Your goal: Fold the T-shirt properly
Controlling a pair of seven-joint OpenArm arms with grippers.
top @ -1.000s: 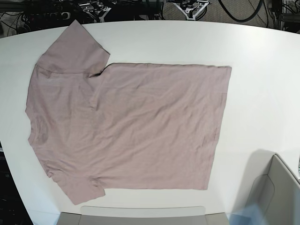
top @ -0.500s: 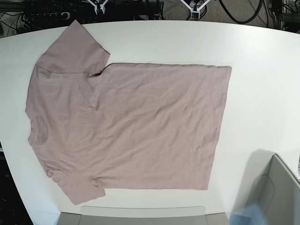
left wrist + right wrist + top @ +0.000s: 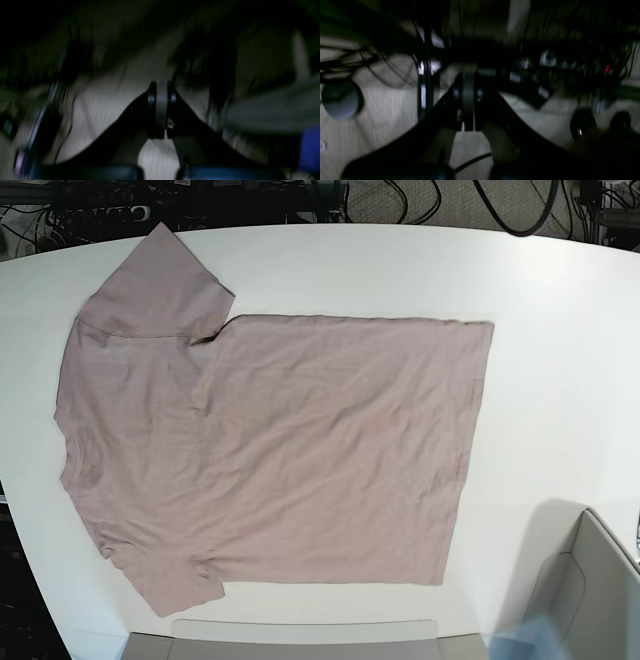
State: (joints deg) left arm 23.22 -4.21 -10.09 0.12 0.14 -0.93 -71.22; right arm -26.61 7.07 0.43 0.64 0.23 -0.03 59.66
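The mauve-pink T-shirt (image 3: pixel 290 445) lies flat and spread out on the white table (image 3: pixel 560 350), neck end at the left, hem at the right, one sleeve up at the far left and one near the front edge. No gripper shows in the base view. In the left wrist view my left gripper (image 3: pixel 161 110) has its jaws pressed together, holding nothing, over a dim floor. In the right wrist view my right gripper (image 3: pixel 467 105) is also shut and empty, off the table among dark cables.
A grey bin (image 3: pixel 580 600) stands at the table's front right corner. A grey tray edge (image 3: pixel 290 640) runs along the front. Cables and equipment (image 3: pixel 120 205) lie behind the far edge of the table.
The white arm parts seen beyond the table's far edge have drawn back out of the base view. The T-shirt has not moved.
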